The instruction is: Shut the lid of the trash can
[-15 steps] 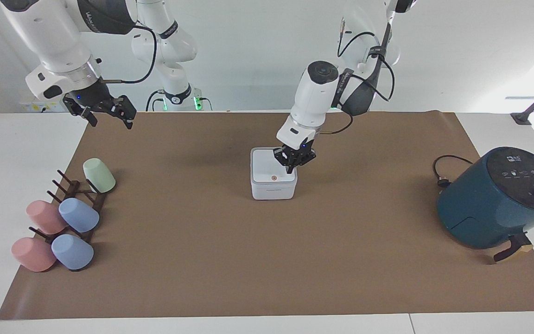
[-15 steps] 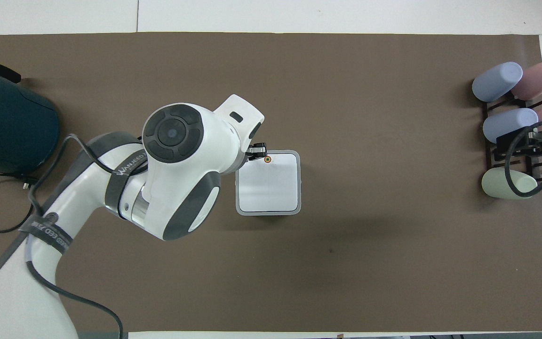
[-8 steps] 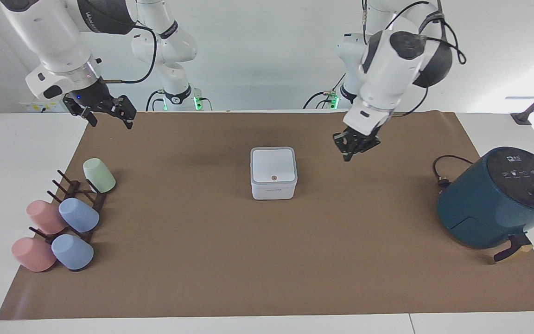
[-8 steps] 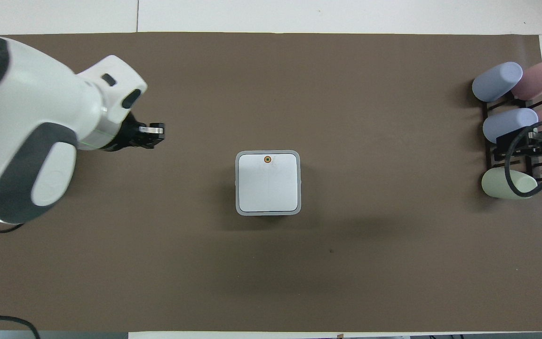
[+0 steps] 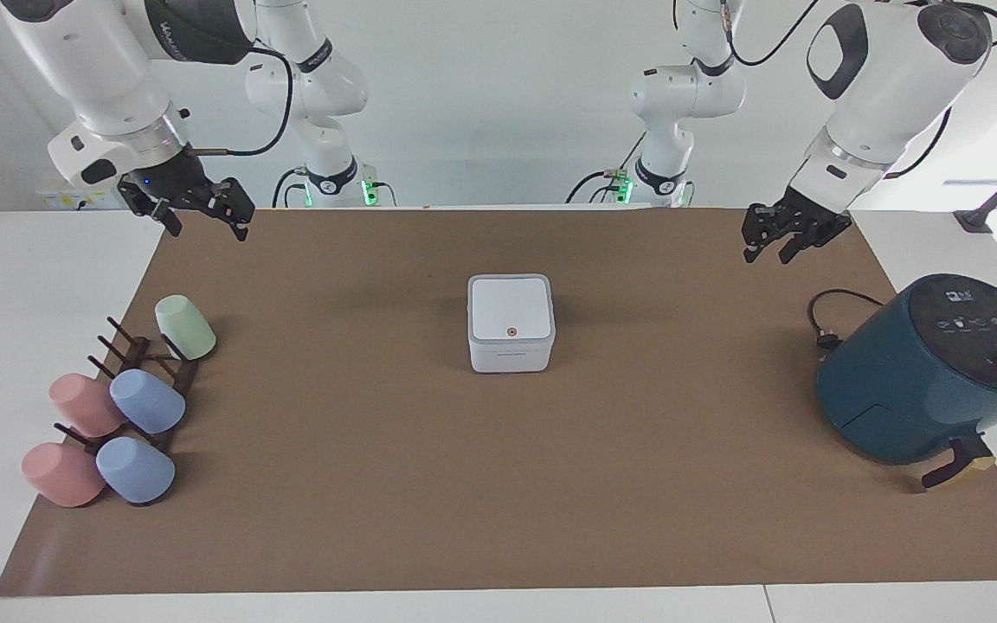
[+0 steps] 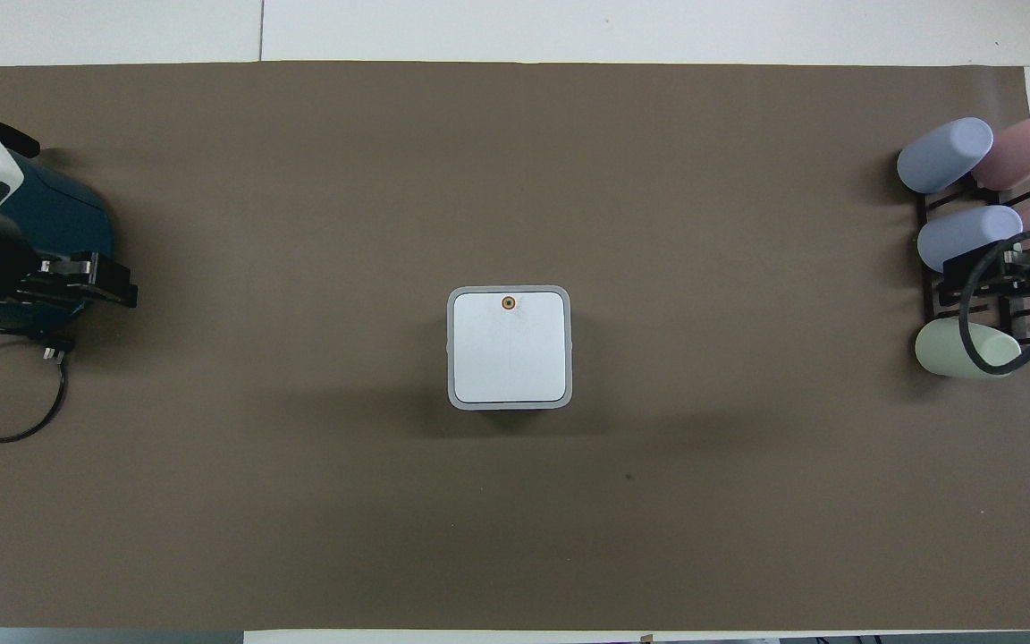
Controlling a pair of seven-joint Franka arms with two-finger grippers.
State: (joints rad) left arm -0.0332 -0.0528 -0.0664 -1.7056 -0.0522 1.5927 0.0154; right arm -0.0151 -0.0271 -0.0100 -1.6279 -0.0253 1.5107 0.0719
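The white trash can (image 5: 511,353) stands in the middle of the brown mat. Its lid (image 5: 509,310) lies flat and shut on top, with the orange-ringed dot (image 5: 511,331) at the edge farthest from the robots. The lid (image 6: 509,351) also shows square and level in the overhead view. My left gripper (image 5: 765,256) is open and empty, up in the air over the mat near the left arm's end, well away from the can; it also shows in the overhead view (image 6: 122,288). My right gripper (image 5: 209,232) is open and empty and waits over the mat's corner at the right arm's end.
A dark-teal air fryer (image 5: 931,372) with a black cord (image 5: 836,313) stands at the left arm's end of the table. A dark rack with several pastel cups (image 5: 118,407) sits at the right arm's end; the right gripper (image 6: 1016,273) hangs over it in the overhead view.
My left gripper has lifted off the lid and swung away toward the left arm's end of the table. The lid stays flat on the can. The right arm has not moved.
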